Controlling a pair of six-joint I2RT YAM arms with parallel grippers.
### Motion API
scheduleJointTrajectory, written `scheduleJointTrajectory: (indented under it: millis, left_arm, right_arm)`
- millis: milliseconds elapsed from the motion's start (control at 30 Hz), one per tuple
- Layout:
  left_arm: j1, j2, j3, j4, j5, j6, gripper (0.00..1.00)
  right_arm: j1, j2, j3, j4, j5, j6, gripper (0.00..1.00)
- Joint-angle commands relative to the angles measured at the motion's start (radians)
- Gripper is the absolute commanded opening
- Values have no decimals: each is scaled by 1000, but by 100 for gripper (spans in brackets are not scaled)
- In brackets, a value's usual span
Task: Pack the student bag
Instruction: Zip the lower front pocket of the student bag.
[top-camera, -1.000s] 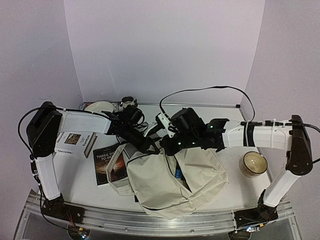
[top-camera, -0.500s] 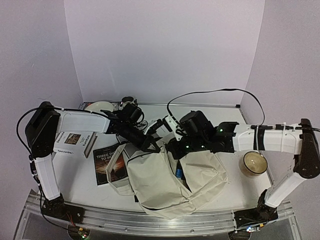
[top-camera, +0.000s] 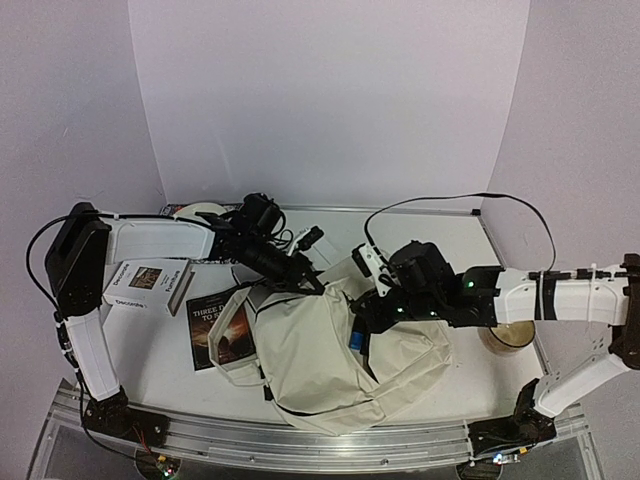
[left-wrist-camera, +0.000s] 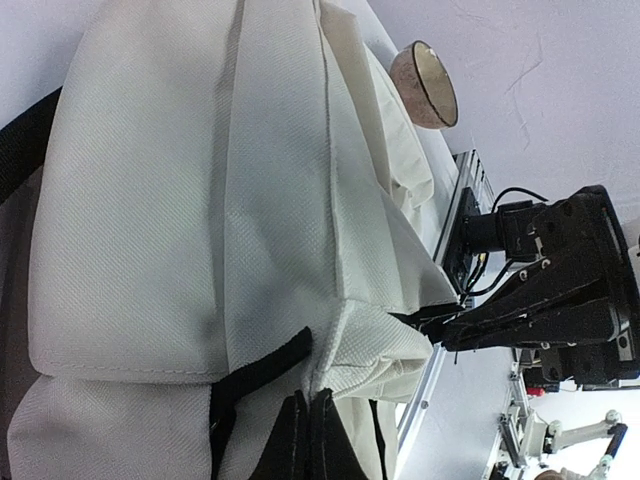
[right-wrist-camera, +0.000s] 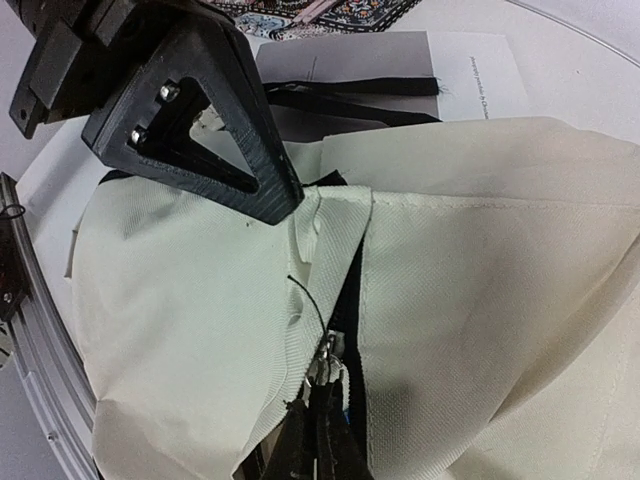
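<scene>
Cream student bag (top-camera: 310, 350), black zipper (right-wrist-camera: 349, 288)

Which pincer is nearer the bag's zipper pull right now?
Right. The right pincer is shut on the zipper pull itself. The left pincer pinches the student bag fabric a little beyond it, near the zipper's end.
</scene>
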Motion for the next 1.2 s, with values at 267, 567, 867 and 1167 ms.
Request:
scheduleJointTrajectory:
  millis: [267, 567, 867, 1167]
  left_arm:
    - [55, -107, 4, 156, -119, -85, 0]
    - [7, -198, -179, 264, -112, -158, 0]
    - [39, -275, -121, 246, -260, -167, 0]
    - [85, -314, -159, 302, -364, -271, 0]
  right_arm:
    - [12, -162, -95, -118, 31, 59, 0]
    - [13, -29, 124, 8, 170, -21, 0]
    - [12, 47, 157, -39, 20, -7, 0]
    - [12, -12, -93, -102, -59, 41, 0]
